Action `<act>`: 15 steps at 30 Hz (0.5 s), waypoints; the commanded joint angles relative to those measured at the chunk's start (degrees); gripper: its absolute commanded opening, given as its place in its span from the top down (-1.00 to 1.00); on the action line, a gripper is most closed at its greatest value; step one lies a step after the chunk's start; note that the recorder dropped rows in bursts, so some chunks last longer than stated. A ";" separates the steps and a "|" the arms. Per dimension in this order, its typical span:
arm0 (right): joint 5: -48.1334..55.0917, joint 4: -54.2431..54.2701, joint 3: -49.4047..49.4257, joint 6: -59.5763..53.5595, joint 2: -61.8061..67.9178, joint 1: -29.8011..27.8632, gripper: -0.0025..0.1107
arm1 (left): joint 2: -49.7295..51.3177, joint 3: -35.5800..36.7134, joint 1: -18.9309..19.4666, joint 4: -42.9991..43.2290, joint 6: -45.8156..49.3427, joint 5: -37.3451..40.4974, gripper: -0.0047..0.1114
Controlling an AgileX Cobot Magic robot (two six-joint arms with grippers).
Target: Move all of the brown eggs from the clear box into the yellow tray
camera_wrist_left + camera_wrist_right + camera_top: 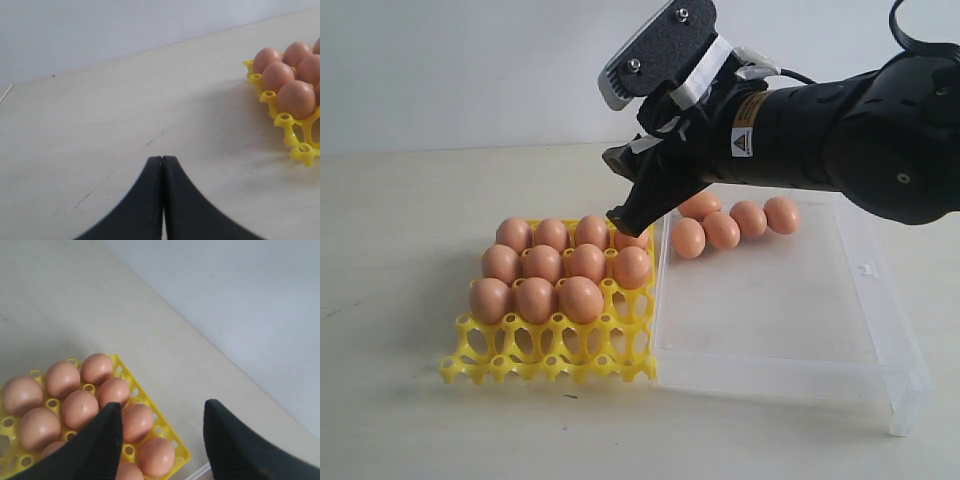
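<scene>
The yellow tray (550,362) lies left of the clear box (790,330). Several brown eggs (542,264) fill its two back rows and all but the rightmost cup of the third; the front row of cups is bare. Several more brown eggs (721,230) lie in the box's far left corner. My right gripper (612,186) hangs open and empty above the tray's back right corner, close to the box wall. In the right wrist view the right gripper (164,406) shows tray eggs (80,407) between and beside its spread fingers. My left gripper (162,158) is shut on nothing over bare table, with the tray's edge (303,150) off to one side.
The light wooden table (400,230) stretches out left of the tray and in front of it. A pale wall (470,70) rises behind. The box has a small latch tab (866,268) on its right wall. The right arm (860,120) reaches in from the upper right above the box.
</scene>
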 commanded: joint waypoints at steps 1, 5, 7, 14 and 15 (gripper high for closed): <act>-1.75 -0.97 0.11 -0.09 -0.03 -0.21 0.10 | -0.32 -0.20 -0.04 -0.20 -0.02 -0.42 0.92; -1.86 -0.97 0.11 -0.09 -0.03 -0.21 0.10 | -0.32 -0.20 -0.04 -0.20 -0.02 -0.42 0.92; -1.86 -0.73 0.11 -0.09 -0.03 -0.21 0.10 | -0.32 -0.20 -0.04 -0.20 -0.02 -0.42 0.92; -1.75 -0.84 0.11 0.49 -0.03 -0.21 0.10 | -0.32 -0.20 -0.14 -0.20 -0.02 -0.42 0.92; -1.75 -0.84 0.11 0.49 -0.03 -0.21 0.10 | -0.32 -0.20 -0.14 -0.20 -0.02 -0.42 0.92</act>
